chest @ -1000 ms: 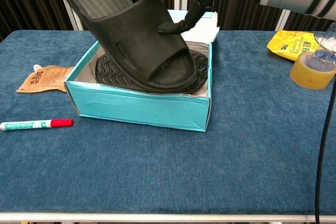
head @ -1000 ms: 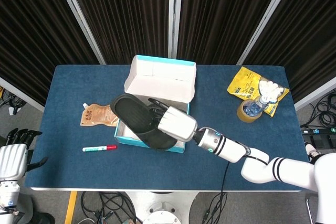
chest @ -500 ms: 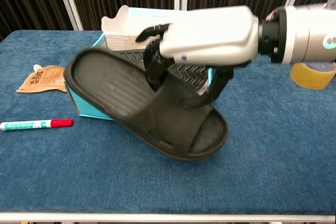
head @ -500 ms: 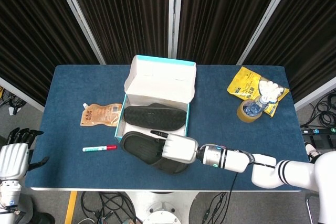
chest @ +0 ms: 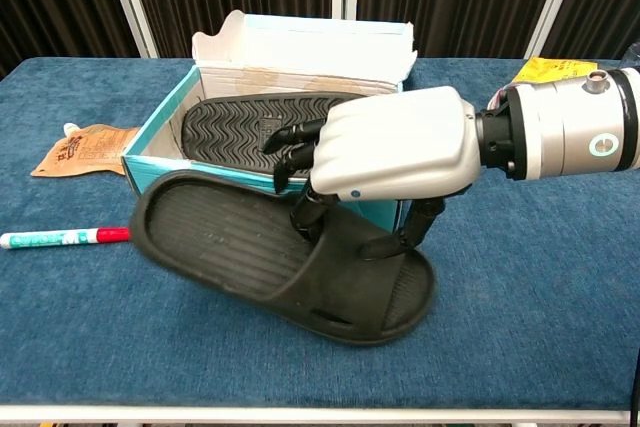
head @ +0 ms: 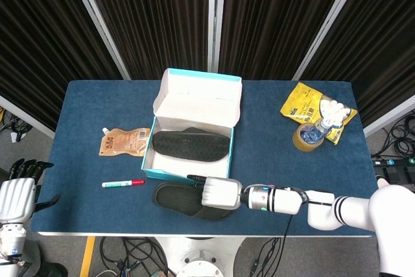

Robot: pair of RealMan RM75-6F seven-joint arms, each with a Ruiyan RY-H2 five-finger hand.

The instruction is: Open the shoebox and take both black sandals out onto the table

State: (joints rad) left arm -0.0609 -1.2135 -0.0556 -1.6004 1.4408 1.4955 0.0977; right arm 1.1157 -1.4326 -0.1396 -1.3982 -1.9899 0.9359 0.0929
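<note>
The teal shoebox [head: 159, 174] [chest: 160, 127] stands open mid-table, its white lid [head: 201, 98] [chest: 300, 47] folded back. One black sandal [head: 191, 145] [chest: 250, 132] lies sole-up inside it. The other black sandal [head: 175, 198] [chest: 230, 247] sits in front of the box near the table's front edge, and my right hand [head: 219, 192] [chest: 395, 152] grips it by the strap. Whether its sole rests flat on the cloth I cannot tell. My left hand [head: 16, 192] hangs off the table's left front corner, fingers apart and holding nothing.
A red-capped marker [head: 123, 183] [chest: 65, 238] and a brown pouch [head: 120, 142] [chest: 85, 147] lie left of the box. At the right rear are a yellow snack bag [head: 311, 105] [chest: 545, 72], a tape roll [head: 306, 139] [chest: 597, 137] and a bottle [head: 316, 131].
My right hand carried the sandal from above the box, forward and down to the table in front of it. The left hand stayed put.
</note>
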